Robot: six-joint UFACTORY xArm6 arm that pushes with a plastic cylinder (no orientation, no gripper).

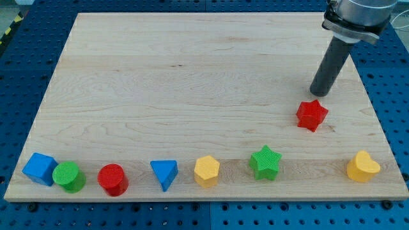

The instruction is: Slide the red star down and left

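So, quick count of what's sitting on the wooden worktop (192,70): eight blocks total. Two red ones, the red star (312,115) and a red cylinder (113,179). Two green, a green star (265,162) and a green cylinder (69,177). Two blue, a blue cube (39,168) and a blue triangle (165,173). Two yellow, a yellow hexagon-ish block (206,170) and a yellow heart (363,167).

There's no hand on this arm, nothing that opens or closes, just a straight dark rod, so it holds nothing. My tip (319,92) sits on the worktop just above the red star, slightly toward the view's right of it. Very close, but I can't tell for sure if it's actually touching; looks like a sliver of gap.

Relative to my tip, the green star is below and left, the yellow heart below and right, and the other five blocks are strung out in a row far off to the lower left, along the view's bottom edge.
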